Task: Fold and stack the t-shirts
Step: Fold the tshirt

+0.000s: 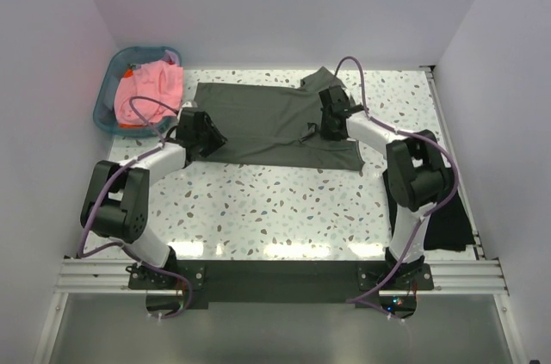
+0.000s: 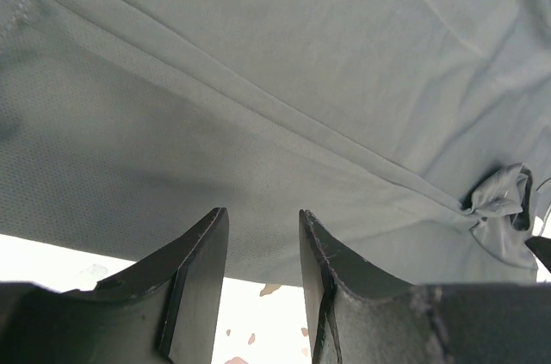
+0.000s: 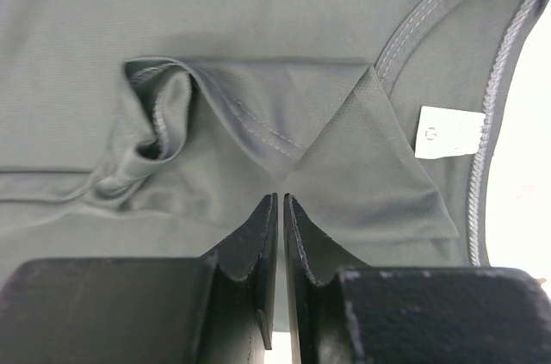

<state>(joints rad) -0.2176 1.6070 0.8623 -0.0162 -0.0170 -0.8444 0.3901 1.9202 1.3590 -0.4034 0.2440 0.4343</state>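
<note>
Olive shirt cloth is under both tools. The right gripper has its jaws all but closed. The point of a triangular fold lies just beyond its tips, so it is shut on nothing, just beside the collar and its white label. The left gripper stands partly open with nothing between its fingers. The shirt's near edge lies just past the tips, at the garment's left end.

The shirt is spread flat along the far edge of the table, collar end to the right. Having one tool at each end suggests the cloth is being taken at two points so it can be lifted and folded evenly. Both sides need to grip the cloth first.

A pink shirt is heaped in the basket at the far left corner. A black shirt drapes over the right edge, beside the right arm's base.
</note>
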